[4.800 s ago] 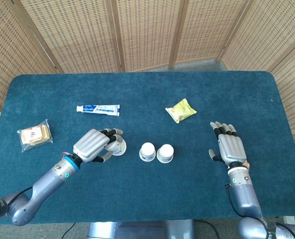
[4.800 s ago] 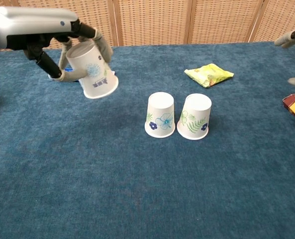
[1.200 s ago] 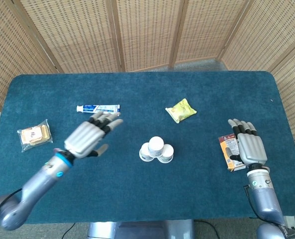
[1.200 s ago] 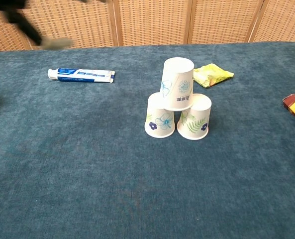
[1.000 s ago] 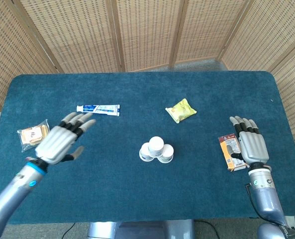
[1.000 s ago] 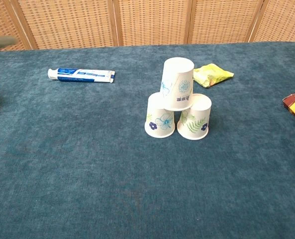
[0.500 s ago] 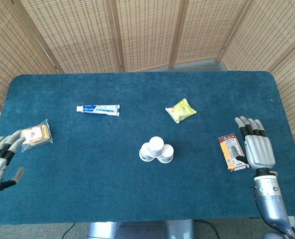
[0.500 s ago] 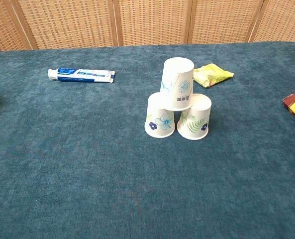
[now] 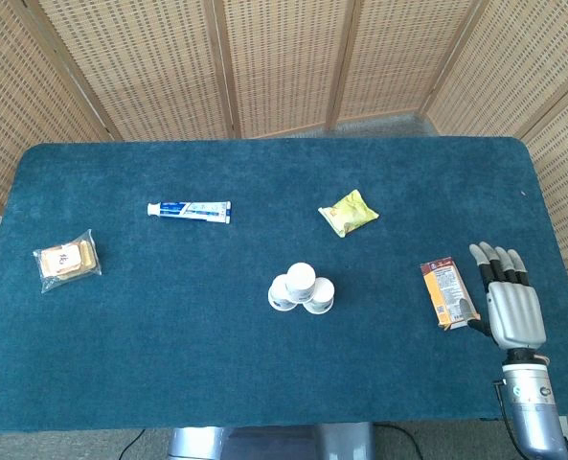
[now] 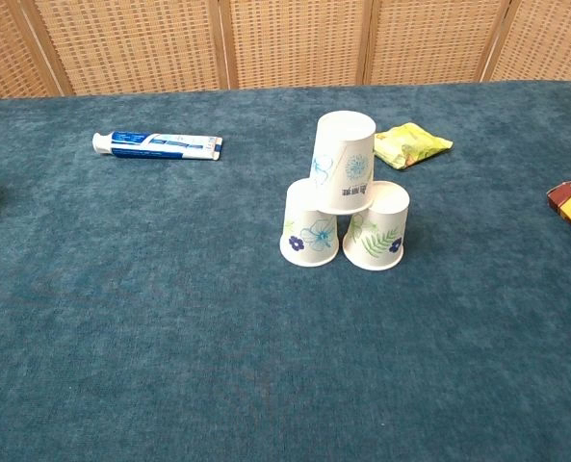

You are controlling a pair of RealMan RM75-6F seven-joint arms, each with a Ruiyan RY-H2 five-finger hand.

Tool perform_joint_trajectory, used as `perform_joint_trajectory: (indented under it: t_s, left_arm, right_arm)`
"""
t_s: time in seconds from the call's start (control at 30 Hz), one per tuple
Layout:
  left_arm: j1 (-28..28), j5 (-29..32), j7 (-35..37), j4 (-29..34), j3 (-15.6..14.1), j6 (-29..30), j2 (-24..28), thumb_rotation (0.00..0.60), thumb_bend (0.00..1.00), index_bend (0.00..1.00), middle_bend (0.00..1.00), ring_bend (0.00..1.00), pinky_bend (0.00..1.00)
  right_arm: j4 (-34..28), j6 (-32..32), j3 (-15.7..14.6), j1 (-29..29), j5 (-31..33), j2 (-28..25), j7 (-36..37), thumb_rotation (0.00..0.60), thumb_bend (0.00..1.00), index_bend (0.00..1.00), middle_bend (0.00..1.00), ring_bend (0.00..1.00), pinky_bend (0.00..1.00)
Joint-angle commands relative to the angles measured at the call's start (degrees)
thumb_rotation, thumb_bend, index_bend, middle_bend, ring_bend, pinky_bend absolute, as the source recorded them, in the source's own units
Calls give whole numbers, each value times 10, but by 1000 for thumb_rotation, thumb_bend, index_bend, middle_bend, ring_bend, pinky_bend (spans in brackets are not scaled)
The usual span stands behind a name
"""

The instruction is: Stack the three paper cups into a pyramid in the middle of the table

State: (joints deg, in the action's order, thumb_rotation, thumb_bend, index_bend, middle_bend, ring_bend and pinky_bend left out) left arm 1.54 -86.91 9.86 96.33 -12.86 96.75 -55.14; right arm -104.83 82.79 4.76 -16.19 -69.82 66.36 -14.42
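- Cups (image 10: 343, 197) are stacked mid-table as a 2-and-1 pyramid; the task looks finished.
- Left hand has been pulled out of view, so its fingers cannot be judged.
- Right hand (image 9: 513, 305), withdrawn toward the edge, is held empty, fingers spread.

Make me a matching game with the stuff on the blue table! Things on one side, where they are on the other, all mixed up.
Things:
1. top cup
2. toothpaste
3. yellow packet
4. right hand

Places:
A. beside the brown snack pack
B. resting on two upside-down cups
C. behind the cups, toward the screen
D. far left of the cups, lying flat

Pairs: 1-B, 2-D, 3-C, 4-A
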Motion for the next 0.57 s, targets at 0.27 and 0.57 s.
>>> perform_joint_trajectory:
  t_s: [0.27, 0.57]
  left_arm:
    - [19, -13, 6, -11, 24, 4, -9, 587, 496, 0, 0, 0, 0]
    - [16, -14, -3, 3, 39, -23, -1, 586, 496, 0, 0, 0, 0]
  right_arm:
    - [1, 7, -2, 19, -23, 3, 5, 600, 419, 0, 0, 0, 0]
    - [1, 2, 4, 26, -28, 7, 2, 600, 420, 0, 0, 0, 0]
